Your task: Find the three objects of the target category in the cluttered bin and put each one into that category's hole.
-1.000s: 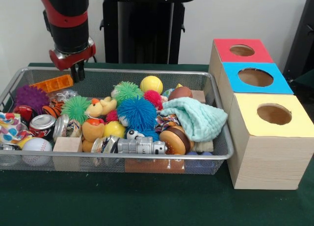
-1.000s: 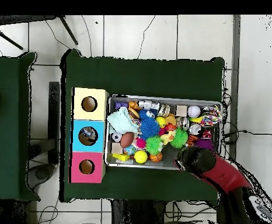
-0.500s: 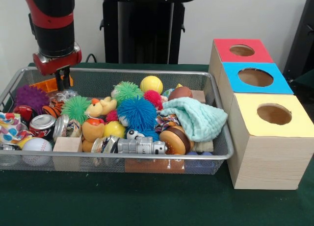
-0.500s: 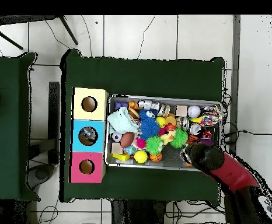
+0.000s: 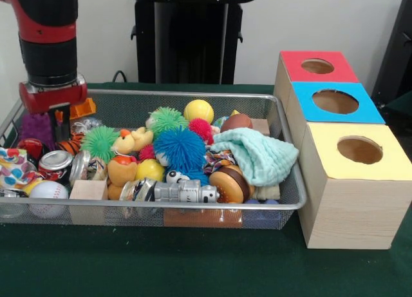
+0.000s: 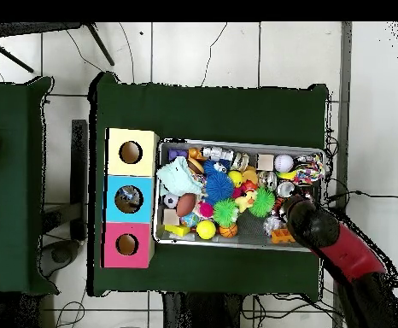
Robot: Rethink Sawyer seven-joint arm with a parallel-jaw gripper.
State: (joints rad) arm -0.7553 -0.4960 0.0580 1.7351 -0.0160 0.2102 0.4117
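So right now my gripper point(image 5: 60, 120) is parked over the far corner of the wire bin point(image 5: 193, 96), the end furthest from the three boxes, hanging low right in front of the purple spiky ball point(image 5: 37, 128). Honestly I can't tell if it's spread or pinched together: it reads as one dark stub under the red collar in the front view, and from overhead my own arm covers it. Nothing seems to be hanging from it, as far as I can see. The task doesn't say which category I'm after, so my guess is the spiky balls, since that purple one is touching or just behind the gripper while the green spiky ball point(image 5: 99, 142) sits just beside it, a bit toward the bin's middle and closer to the camera. The blue spiky ball point(image 5: 179, 149) is further along, mid-bin, next to the crumpled teal cloth point(image 5: 257, 155). The orange block point(image 5: 83, 107) is right by my wrist against the back rim, so that's something to avoid bumping. What the next move hinges on: the purple ball is just behind and beside my fingers, and being round it has no long axis to line up with, so it's a small sideways shift rather than a drop. The red box point(image 5: 317, 66), blue box point(image 5: 335, 102) and yellow box point(image 5: 360, 151) are all side by side, at the other end.
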